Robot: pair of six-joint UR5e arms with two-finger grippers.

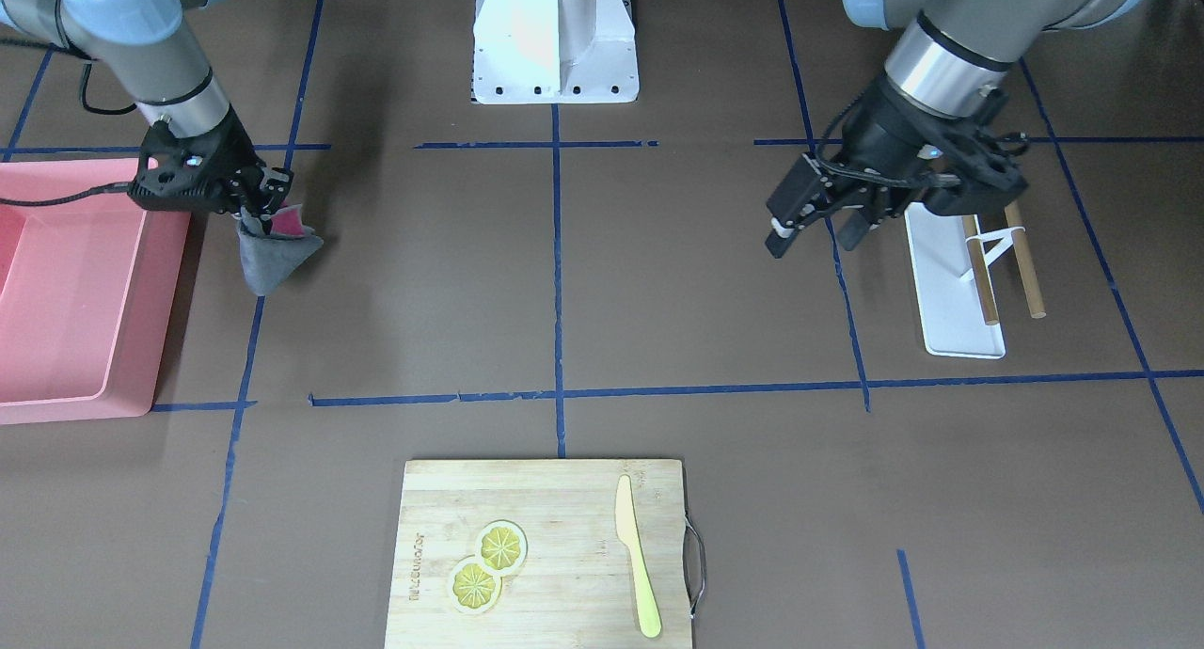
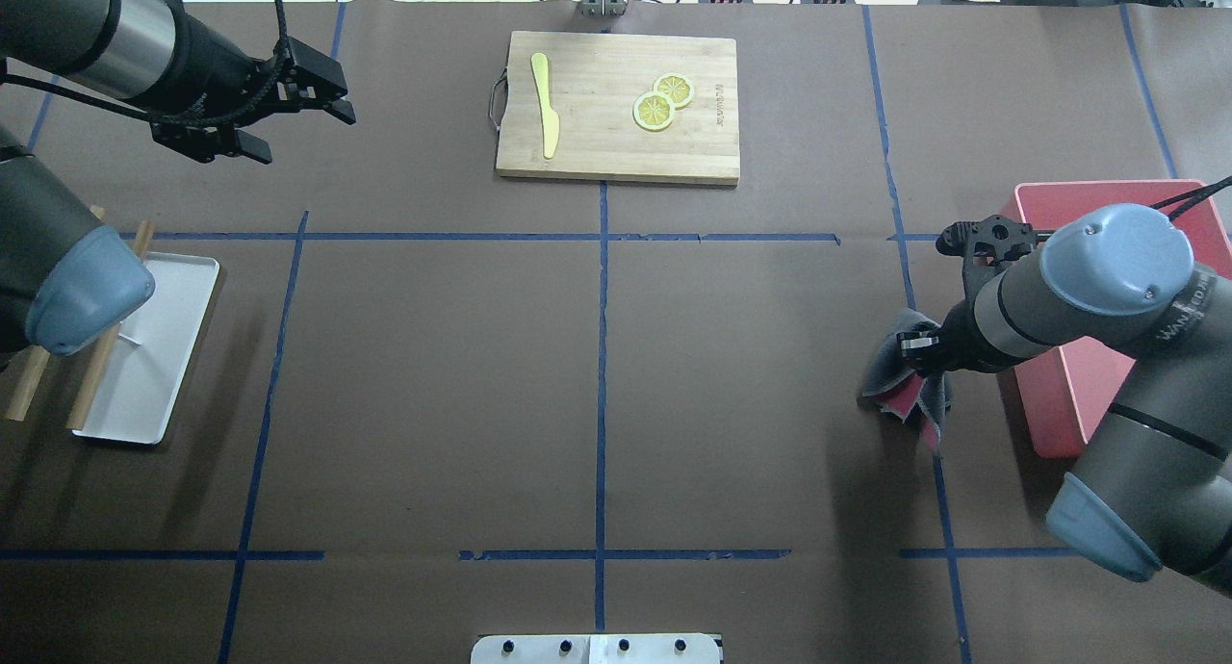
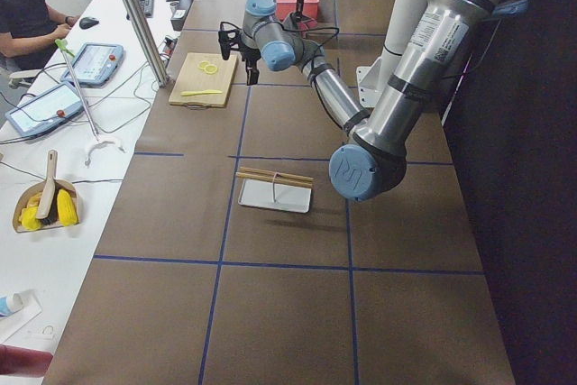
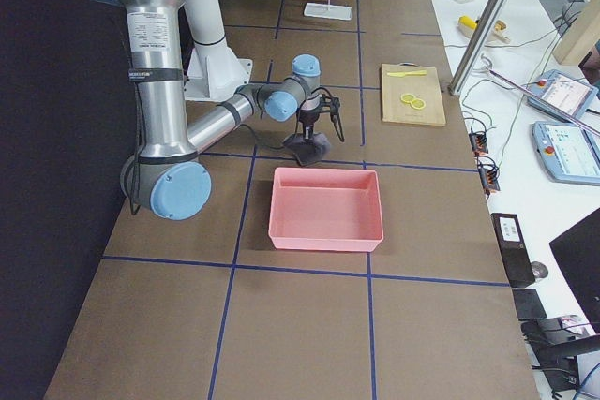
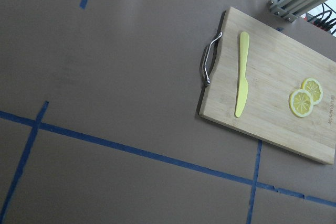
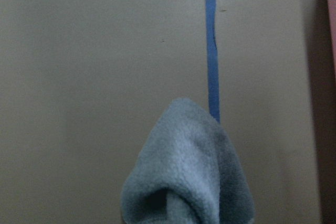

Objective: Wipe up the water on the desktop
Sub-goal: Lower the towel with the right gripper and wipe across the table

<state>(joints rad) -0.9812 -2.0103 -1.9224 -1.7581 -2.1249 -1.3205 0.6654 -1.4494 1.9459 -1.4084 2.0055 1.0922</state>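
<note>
The desktop (image 2: 433, 385) is dark brown with a grid of blue tape lines (image 1: 557, 254); I see no water on it. My right gripper (image 1: 261, 200) is shut on a grey and pink cloth (image 1: 271, 246) beside the pink bin. The cloth hangs down from the gripper over a blue line (image 2: 900, 375); I cannot tell if its tip touches the desktop. It fills the lower part of the right wrist view (image 6: 189, 171). My left gripper (image 2: 300, 133) is open and empty, raised above the desktop to the left of the cutting board; it also shows in the front view (image 1: 816, 235).
A pink bin (image 2: 1078, 395) stands by the right arm. A bamboo cutting board (image 2: 616, 135) at the far edge holds two lemon slices (image 2: 662, 101) and a yellow knife (image 2: 546, 115). A white stand (image 2: 154, 356) with two wooden bars lies by the left arm.
</note>
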